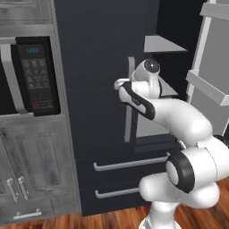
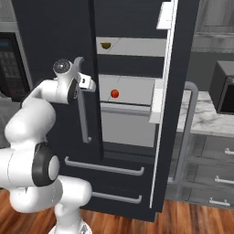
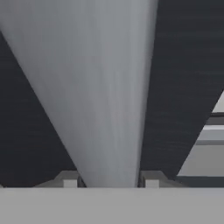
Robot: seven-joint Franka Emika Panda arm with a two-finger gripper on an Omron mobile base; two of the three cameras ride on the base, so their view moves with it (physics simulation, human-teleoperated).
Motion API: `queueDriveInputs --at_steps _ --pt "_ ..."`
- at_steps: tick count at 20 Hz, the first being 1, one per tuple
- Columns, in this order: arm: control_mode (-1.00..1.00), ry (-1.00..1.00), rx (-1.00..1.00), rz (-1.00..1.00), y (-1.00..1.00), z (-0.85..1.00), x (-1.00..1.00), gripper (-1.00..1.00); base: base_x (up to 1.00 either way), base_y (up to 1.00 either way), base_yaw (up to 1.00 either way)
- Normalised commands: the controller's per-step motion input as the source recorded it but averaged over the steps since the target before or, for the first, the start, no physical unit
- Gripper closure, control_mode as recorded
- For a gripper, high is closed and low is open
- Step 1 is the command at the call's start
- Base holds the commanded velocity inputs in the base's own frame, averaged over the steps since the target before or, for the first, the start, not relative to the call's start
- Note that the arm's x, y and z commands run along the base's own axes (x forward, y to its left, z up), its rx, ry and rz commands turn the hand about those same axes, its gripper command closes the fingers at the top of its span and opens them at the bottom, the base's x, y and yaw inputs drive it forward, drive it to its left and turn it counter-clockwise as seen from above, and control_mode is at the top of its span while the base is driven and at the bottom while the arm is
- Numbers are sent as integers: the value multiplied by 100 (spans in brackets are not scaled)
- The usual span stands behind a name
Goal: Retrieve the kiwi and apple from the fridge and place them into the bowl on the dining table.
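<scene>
The jaws are clenched on the left fridge (image 2: 55,41) handle (image 2: 82,105); right door (image 2: 171,109) swung wide, apple (image 2: 114,93) and kiwi (image 2: 105,45) on open shelves.

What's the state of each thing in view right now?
fridge: right door open, left door closed.
left door handle: clamped between the gripper's fingers.
gripper: shut on the left door handle.
apple: on the middle shelf, untouched.
kiwi: on the upper shelf, untouched.
drawers: closed.
</scene>
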Motion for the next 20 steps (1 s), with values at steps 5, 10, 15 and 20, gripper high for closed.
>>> queueDriveInputs --at_steps 5,10,15,20 --pt "-100 1 2 4 32 0 -100 100 0 0 0" --pt "-100 -3 3 4 50 0 -100 100 0 0 0" --pt "-100 -5 -2 0 59 4 -100 100 0 0 0" --pt "-100 -12 -4 0 49 38 -100 100 0 0 0"
